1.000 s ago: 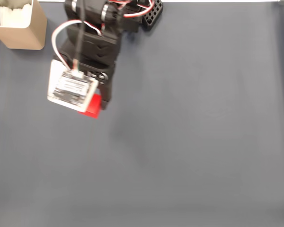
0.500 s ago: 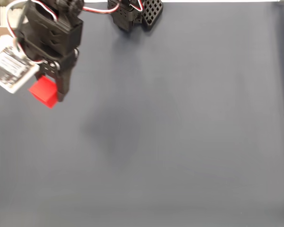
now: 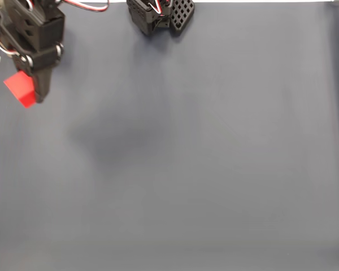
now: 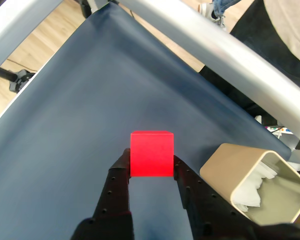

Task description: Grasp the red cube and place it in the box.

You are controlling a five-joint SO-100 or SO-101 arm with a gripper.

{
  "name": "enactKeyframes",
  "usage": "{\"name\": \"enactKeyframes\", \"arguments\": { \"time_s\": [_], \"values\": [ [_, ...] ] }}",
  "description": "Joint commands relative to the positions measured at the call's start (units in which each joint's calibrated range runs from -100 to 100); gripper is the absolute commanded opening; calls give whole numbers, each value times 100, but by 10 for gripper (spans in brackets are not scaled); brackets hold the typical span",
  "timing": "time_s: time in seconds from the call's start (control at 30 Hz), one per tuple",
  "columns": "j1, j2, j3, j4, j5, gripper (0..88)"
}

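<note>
The red cube point(image 3: 21, 89) hangs above the dark blue mat at the upper left of the fixed view, pinched in my gripper point(image 3: 28, 93). In the wrist view the same cube point(image 4: 151, 153) sits between my two black fingers, gripper point(image 4: 151, 162) shut on it, lifted off the mat. The tan box point(image 4: 255, 187), white inside with crumpled white paper in it, stands to the lower right of the cube in the wrist view, a short gap away.
The arm's black base point(image 3: 158, 14) stands at the top edge of the mat point(image 3: 203, 147). A silver metal frame bar point(image 4: 225, 55) crosses the wrist view beyond the mat's edge, with a person's legs behind it.
My gripper has carried the red cube up and to the left across the fixed view, from near the middle left to the top left corner; the box is now hidden behind my arm in that view.
</note>
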Motion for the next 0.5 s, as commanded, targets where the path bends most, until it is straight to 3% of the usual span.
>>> {"name": "enactKeyframes", "arguments": {
  "time_s": [0.0, 0.47],
  "values": [
    [301, -18, -328, 11, -29, 0],
    [1338, 43, -638, 330, -54, 0]
  ]
}}
